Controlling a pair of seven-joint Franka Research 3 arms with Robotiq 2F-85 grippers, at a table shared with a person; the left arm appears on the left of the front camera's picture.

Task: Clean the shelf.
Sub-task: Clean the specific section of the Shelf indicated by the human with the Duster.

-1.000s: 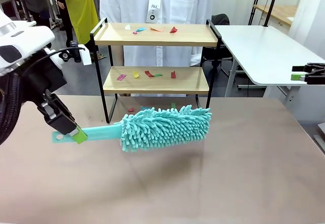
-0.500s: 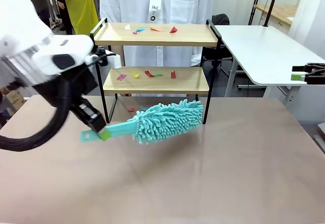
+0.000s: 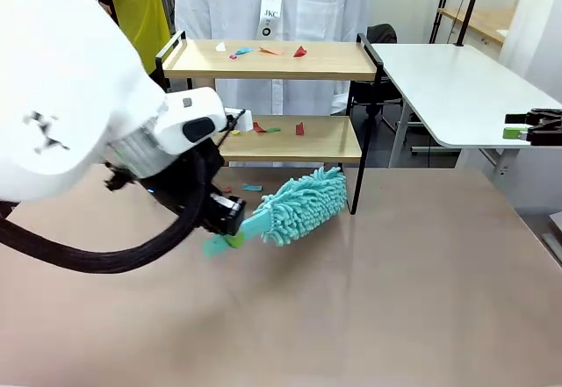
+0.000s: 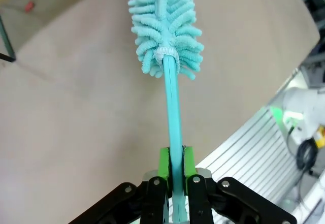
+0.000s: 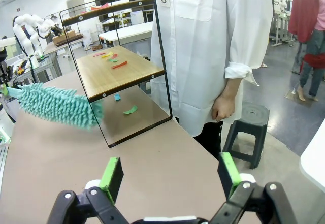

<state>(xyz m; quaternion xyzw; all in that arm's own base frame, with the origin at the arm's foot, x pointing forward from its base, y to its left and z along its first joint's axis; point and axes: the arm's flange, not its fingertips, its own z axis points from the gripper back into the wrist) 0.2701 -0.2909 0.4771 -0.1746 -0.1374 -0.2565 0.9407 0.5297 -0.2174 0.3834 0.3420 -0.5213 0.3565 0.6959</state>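
The shelf (image 3: 327, 60) stands at the table's far edge, two wooden boards in a black frame, with coloured paper scraps (image 3: 263, 51) on both boards and on the table beneath it. My left gripper (image 3: 230, 231) is shut on the handle of a teal fluffy duster (image 3: 303, 203), whose head points up and right toward the shelf's right leg. In the left wrist view the green pads (image 4: 163, 164) pinch the duster handle (image 4: 172, 112). My right gripper (image 5: 170, 176) stands open and holds nothing, off the table's right side (image 3: 520, 129), facing the shelf (image 5: 119, 71) and the duster (image 5: 56, 104).
A person in a white coat (image 3: 299, 1) stands right behind the shelf, hand hanging at their side (image 5: 221, 107). A white side table (image 3: 457, 80) is at the far right. A black stool (image 5: 249, 127) stands on the floor beside the person.
My left arm has swung right and toward the shelf, carrying the duster. Its head has stayed near the foot of the shelf, now tilted more upward. The right gripper has not moved.
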